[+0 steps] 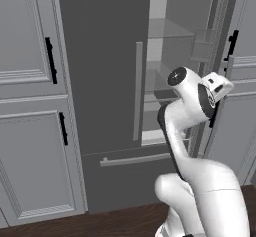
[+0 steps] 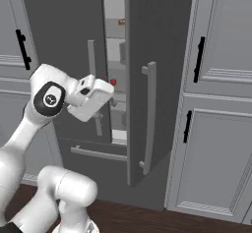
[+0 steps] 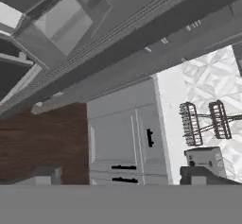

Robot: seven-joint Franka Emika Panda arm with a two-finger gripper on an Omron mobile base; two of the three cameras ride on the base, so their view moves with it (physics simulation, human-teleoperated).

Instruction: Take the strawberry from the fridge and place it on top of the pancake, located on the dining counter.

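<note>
The fridge [image 1: 105, 56] stands in front of me, its left door shut and its right door [image 2: 157, 40] swung open. The strawberry [image 2: 113, 82], a tiny red dot, sits on a shelf inside the gap. My white hand [image 2: 93, 98] hovers just left of it, in front of the opening and apart from the fruit. The same hand [image 1: 215, 87] is at the right edge of the lit interior. In the hand view my gripper [image 3: 121, 176] is open, its fingertips [image 3: 45, 176] wide apart with nothing between them. The pancake and the dining counter are out of view.
Light grey panelled cabinets [image 1: 30, 131] with black handles flank the fridge on both sides [image 2: 216, 129]. Glass shelves [image 1: 167, 31] cross the pale interior. A small brown-and-tan item [image 2: 121, 22] lies on a higher shelf. The floor [image 1: 100, 223] is dark wood.
</note>
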